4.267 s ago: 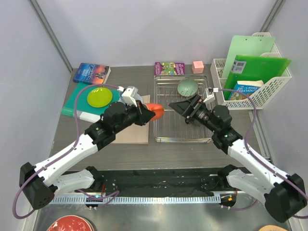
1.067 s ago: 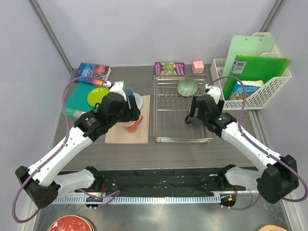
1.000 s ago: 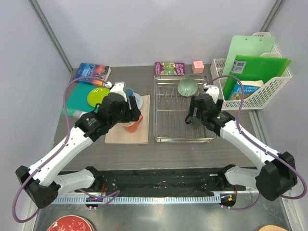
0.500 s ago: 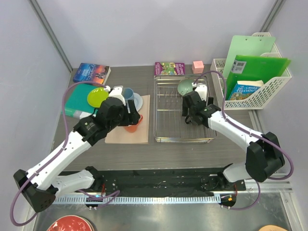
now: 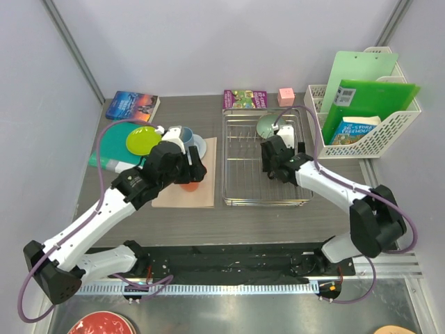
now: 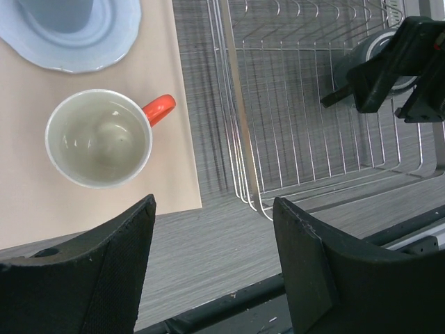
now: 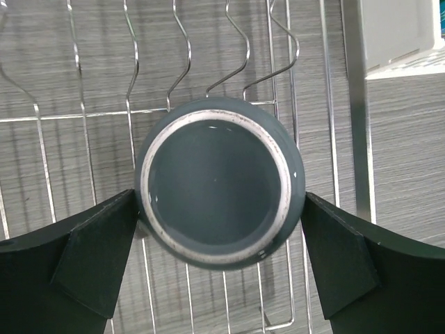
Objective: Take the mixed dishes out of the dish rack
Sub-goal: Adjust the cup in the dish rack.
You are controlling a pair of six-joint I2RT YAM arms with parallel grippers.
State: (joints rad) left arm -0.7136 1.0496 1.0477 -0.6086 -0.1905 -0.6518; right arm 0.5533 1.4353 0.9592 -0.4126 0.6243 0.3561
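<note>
Here, right jaws: spread wide, flanking the upside-down dark grey mug, contact unclear
Bowl: in the dish rack [image 5: 243,174], far end
Left jaws: apart, empty, above the orange mug [image 6: 99,138]
Orange mug: upright on tan mat [image 6: 28,188]; overhead view mostly hides it

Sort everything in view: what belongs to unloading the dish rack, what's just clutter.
Job: silver wire dish rack, sage-green bowl, orange handled mug, light blue cup, light blue plate, lime-green plate.
Clutter: blue book, purple book, pink cube, white slotted plastic basket, red plate.
</note>
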